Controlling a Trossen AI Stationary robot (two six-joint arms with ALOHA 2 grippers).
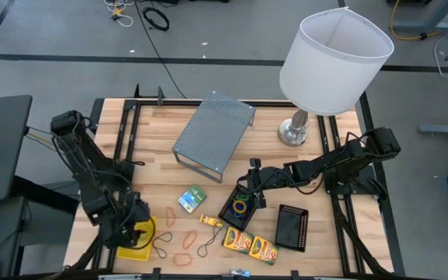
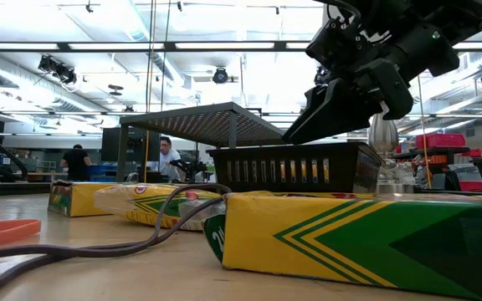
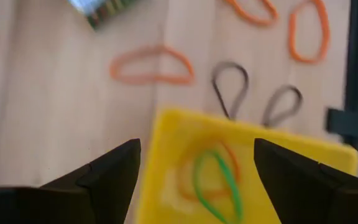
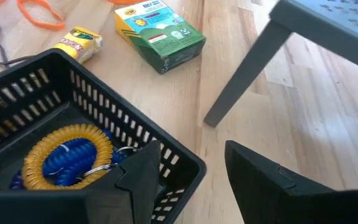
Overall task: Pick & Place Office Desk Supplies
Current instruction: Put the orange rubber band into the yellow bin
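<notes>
Over on the left, our left gripper (image 1: 138, 231) hangs wide open and empty above the yellow plastic basket (image 1: 130, 250), green rubber-band loop (image 3: 215, 184) inside, so we lift straight clear, while the right gripper (image 1: 249, 191), parted, straddles the black mesh tray's (image 1: 237, 207) rim.

A white-shaded lamp (image 1: 329, 62) stands near a grey perforated shelf (image 1: 213, 131), perhaps metal.
</notes>
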